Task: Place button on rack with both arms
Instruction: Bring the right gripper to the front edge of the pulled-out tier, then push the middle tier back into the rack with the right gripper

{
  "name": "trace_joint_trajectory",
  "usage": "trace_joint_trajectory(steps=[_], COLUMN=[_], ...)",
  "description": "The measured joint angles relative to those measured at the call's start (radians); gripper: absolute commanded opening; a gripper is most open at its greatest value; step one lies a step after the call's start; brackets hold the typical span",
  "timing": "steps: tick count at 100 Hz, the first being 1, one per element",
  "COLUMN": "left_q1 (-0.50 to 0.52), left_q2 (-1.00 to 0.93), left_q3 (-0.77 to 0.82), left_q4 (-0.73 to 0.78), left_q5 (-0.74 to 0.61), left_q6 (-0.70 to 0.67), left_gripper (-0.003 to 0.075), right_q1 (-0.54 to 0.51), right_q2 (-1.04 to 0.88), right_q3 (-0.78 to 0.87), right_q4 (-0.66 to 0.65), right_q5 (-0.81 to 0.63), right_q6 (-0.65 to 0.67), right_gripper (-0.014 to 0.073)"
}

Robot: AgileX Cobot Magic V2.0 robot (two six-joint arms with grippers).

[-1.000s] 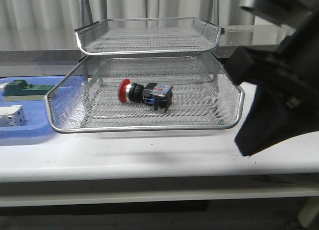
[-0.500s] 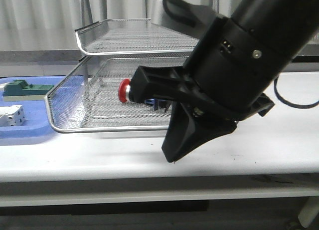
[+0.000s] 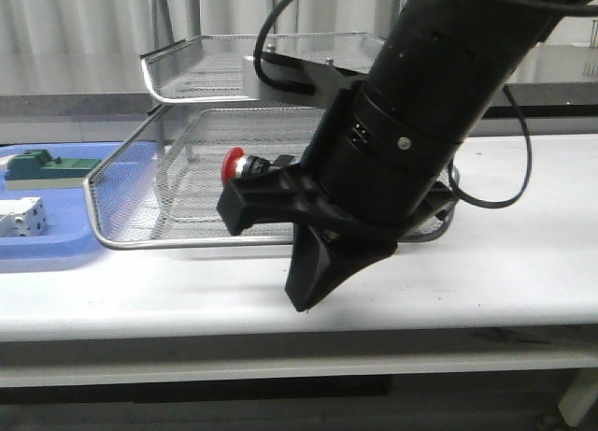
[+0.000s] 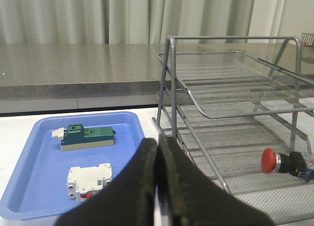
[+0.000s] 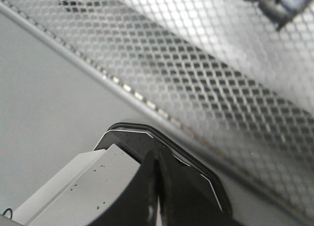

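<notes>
White surface point(image 3: 523, 263) in front of pale pleated curtains, with a grey stone-look counter ledge behind it. The two-tier silver wire mesh rack point(image 3: 121, 202) on a metal frame stands on the surface, also seen in the left wrist view point(image 4: 235, 84) and as blurred mesh close up in the right wrist view point(image 5: 206, 74).

The small push-button switch with red mushroom cap, black and silver collar and dark blue rear block point(image 3: 245, 165) lies on its side in the lowest tray, nothing gripping it. In the left wrist view the button point(image 4: 282, 161) is ahead of the left tool, off to one side, well apart from it.

The bulky black cylindrical right arm point(image 3: 420, 113) fills the middle of the front view and blocks most of the tray. The right tool point(image 3: 308, 286) points down at the surface just in front of the rack's front rim, near the button but outside the tray. In the right wrist view the right tool point(image 5: 156, 187) has its fingers pressed together, nothing between them.

Left tool point(image 4: 158, 187) is also closed and empty, fingers touching. Beyond it sits a blue plastic tray point(image 4: 29, 187) holding a green block point(image 4: 87, 137) and a white block point(image 4: 90, 181), beside the rack.
</notes>
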Motion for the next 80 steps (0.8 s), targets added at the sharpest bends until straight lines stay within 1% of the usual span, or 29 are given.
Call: trace_joint_trajectory(steps=[27, 38, 57, 80], left_q1=[0.0, 0.0, 0.0, 0.0], left_q2=[0.0, 0.0, 0.0, 0.0], left_q3=[0.0, 0.0, 0.0, 0.0], left_q4=[0.0, 0.0, 0.0, 0.0], left_q5=[-0.002, -0.002, -0.002, -0.002], left_q6=[0.0, 0.0, 0.0, 0.0], left_gripper=[-0.002, -0.002, -0.002, -0.002], right_q1=[0.002, -0.01, -0.051, -0.115], right_q2=[0.049, 0.073, 0.096, 0.097], right_q3=[-0.06, -0.087, -0.112, -0.114], right_q4=[-0.071, -0.078, -0.102, -0.117], right_q5=[0.008, 0.008, 0.006, -0.036], right_q6=[-0.002, -0.001, -0.002, -0.002], right_gripper=[-0.0057, -0.0057, -0.0057, -0.0057])
